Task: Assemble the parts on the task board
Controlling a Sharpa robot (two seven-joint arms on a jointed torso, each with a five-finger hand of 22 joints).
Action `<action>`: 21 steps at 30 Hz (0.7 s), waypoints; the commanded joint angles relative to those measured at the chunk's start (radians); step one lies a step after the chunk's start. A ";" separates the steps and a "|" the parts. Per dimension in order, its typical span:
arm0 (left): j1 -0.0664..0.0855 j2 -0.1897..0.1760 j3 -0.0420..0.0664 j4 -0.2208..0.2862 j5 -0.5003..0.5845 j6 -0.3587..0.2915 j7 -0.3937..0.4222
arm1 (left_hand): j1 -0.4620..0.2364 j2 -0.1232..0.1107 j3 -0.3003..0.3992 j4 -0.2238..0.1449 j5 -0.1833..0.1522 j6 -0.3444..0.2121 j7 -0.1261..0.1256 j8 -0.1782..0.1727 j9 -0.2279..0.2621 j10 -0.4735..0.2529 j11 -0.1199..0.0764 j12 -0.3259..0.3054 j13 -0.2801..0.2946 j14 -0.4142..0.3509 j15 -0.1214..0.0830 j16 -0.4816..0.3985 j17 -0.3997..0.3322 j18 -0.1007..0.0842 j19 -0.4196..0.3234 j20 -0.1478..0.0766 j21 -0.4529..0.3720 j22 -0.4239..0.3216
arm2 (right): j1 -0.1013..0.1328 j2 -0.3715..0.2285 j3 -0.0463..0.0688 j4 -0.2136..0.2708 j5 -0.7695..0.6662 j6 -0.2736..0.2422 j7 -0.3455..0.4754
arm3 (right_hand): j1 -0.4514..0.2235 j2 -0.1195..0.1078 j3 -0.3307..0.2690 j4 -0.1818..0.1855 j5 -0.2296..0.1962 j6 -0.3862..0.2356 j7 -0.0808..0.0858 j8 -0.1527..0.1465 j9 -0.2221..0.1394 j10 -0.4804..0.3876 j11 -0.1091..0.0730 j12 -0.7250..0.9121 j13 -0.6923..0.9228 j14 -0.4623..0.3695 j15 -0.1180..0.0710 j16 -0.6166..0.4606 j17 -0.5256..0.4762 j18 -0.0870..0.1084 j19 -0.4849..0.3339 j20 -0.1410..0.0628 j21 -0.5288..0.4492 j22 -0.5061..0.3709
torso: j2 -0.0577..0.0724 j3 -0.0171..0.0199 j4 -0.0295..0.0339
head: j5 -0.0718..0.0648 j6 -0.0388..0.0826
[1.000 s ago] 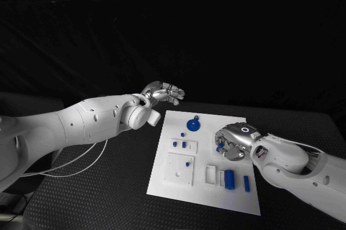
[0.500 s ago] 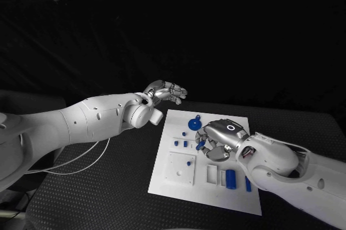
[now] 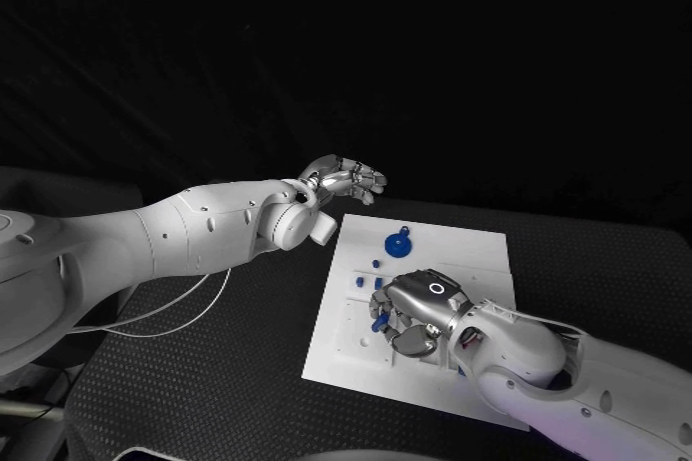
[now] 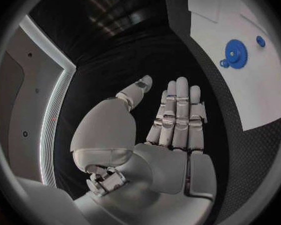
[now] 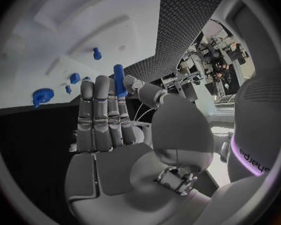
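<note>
a blue peg (image 5: pixel 119 80) is pinched between thumb and fingertips of the right hand (image 3: pixel 411 311) above the task board (image 3: pixel 476 256), and could be dropped or jammed if tilted at insertion; the left hand (image 3: pixel 346 179), fingers together, holds nothing.

A black table (image 3: pixel 216 371) with a fine textured surface carries the things. The white task board (image 3: pixel 476 256) lies flat on it near the middle, its long side running away from the robot. A thin white cable (image 3: pixel 173 316) loops across the tabletop below the left arm, well left of the board.
</note>
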State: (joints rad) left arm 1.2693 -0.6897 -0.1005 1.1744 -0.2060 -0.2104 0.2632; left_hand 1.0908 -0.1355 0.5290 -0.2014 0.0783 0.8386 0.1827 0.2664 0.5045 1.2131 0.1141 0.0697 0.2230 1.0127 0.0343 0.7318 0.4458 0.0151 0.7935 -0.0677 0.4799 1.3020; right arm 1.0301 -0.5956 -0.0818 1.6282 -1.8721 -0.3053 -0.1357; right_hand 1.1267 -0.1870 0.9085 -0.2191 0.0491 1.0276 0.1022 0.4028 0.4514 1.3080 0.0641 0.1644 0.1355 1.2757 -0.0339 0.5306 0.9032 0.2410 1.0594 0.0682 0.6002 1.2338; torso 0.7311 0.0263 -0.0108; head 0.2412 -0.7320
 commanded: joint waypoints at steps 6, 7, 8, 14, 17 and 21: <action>0.001 0.003 0.001 0.001 0.007 0.017 0.007 | -0.011 0.001 0.001 0.008 -0.002 -0.005 0.000 -0.001 -0.001 -0.007 0.000 0.001 -0.001 0.004 0.003 -0.004 0.002 0.000 -0.001 0.006 -0.005 0.002 | -0.030 0.028 -0.008 -0.019 -0.028 -0.007 0.010 | 0.002 0.006 0.008 0.000 0.000 0.009 0.001 0.003 0.002 0.009 0.000 -0.004 0.001 0.005 -0.004 0.002 0.003 0.021 0.007 -0.002 0.006 0.001 | 0.000 0.0008 -0.0018 | 0.009 -0.009; 0.001 0.004 0.001 0.001 0.007 0.016 0.007 | -0.011 0.001 0.001 0.008 -0.002 -0.005 0.000 -0.001 -0.001 -0.007 0.000 0.001 -0.001 0.004 0.003 -0.005 0.002 0.000 -0.001 0.006 -0.005 0.002 | -0.034 0.034 -0.009 -0.024 -0.031 -0.006 0.009 | 0.002 0.006 0.008 0.000 0.000 0.009 0.001 0.003 0.002 0.009 0.000 -0.004 0.001 0.005 -0.004 0.002 0.003 0.021 0.007 -0.002 0.006 0.001 | 0.000 0.0011 -0.0016 | 0.010 -0.010; 0.001 0.004 0.001 0.001 0.007 0.017 0.007 | -0.011 0.001 0.001 0.008 -0.002 -0.005 0.000 -0.001 -0.001 -0.007 0.000 0.001 -0.001 0.004 0.003 -0.005 0.002 0.000 -0.001 0.006 -0.005 0.002 | -0.038 0.040 -0.009 -0.028 -0.033 -0.005 0.008 | 0.003 0.006 0.009 0.000 0.000 0.009 0.001 0.003 0.002 0.009 0.000 -0.004 0.001 0.005 -0.004 0.002 0.003 0.021 0.007 -0.002 0.006 0.001 | 0.000 0.0011 -0.0016 | 0.010 -0.010; 0.001 0.007 0.001 0.000 0.007 0.018 0.009 | -0.011 0.002 0.000 0.009 -0.001 -0.006 0.000 -0.001 -0.001 -0.007 0.000 0.001 -0.001 0.004 0.003 -0.005 0.002 0.000 -0.001 0.006 -0.005 0.002 | -0.057 0.065 -0.017 -0.057 -0.061 0.000 -0.009 | 0.003 0.006 0.009 -0.001 0.000 0.008 0.001 0.003 0.002 0.009 0.000 -0.005 0.001 0.005 -0.005 0.002 0.004 0.021 0.008 -0.002 0.007 0.001 | 0.000 0.0016 -0.0013 | 0.015 -0.021; 0.001 0.006 0.001 0.001 0.007 0.018 0.008 | -0.011 0.003 0.001 0.009 -0.001 -0.006 0.000 -0.001 -0.001 -0.007 0.000 0.001 -0.001 0.004 0.003 -0.005 0.002 0.000 -0.001 0.006 -0.005 0.003 | -0.059 0.072 -0.020 -0.064 -0.065 -0.001 -0.009 | 0.003 0.005 0.010 -0.001 0.000 0.008 0.001 0.003 0.002 0.009 0.000 -0.005 0.002 0.005 -0.005 0.002 0.004 0.021 0.008 -0.002 0.007 0.001 | 0.000 0.0014 -0.0017 | 0.015 -0.022; 0.001 0.005 0.001 0.000 0.007 0.019 0.008 | -0.011 0.003 0.000 0.009 -0.001 -0.006 0.000 -0.001 -0.001 -0.007 0.000 0.001 -0.001 0.004 0.003 -0.005 0.003 0.000 -0.001 0.006 -0.006 0.003 | -0.063 0.077 -0.023 -0.068 -0.079 -0.015 -0.019 | 0.003 0.005 0.010 -0.001 0.000 0.009 0.001 0.003 0.002 0.009 0.000 -0.005 0.002 0.005 -0.005 0.002 0.005 0.021 0.008 -0.002 0.007 0.001 | 0.000 0.0011 -0.0011 | 0.017 -0.022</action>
State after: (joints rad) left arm 1.2693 -0.6854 -0.1004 1.1739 -0.2054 -0.2072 0.2628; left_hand 1.0908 -0.1355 0.5285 -0.1966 0.0783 0.8387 0.1828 0.2664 0.5045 1.2131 0.1141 0.0696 0.2230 1.0127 0.0343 0.7318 0.4475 0.0152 0.7935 -0.0677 0.4799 1.3037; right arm 0.9685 -0.5212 -0.1040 1.5605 -1.9174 -0.3079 -0.1430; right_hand 1.1242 -0.1897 0.9137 -0.2194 0.0463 1.0292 0.1005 0.4026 0.4515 1.3078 0.0641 0.1620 0.1354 1.2774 -0.0321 0.5324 0.9065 0.2411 1.0634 0.0674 0.6039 1.2334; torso 0.7311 0.0275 -0.0124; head 0.2568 -0.7538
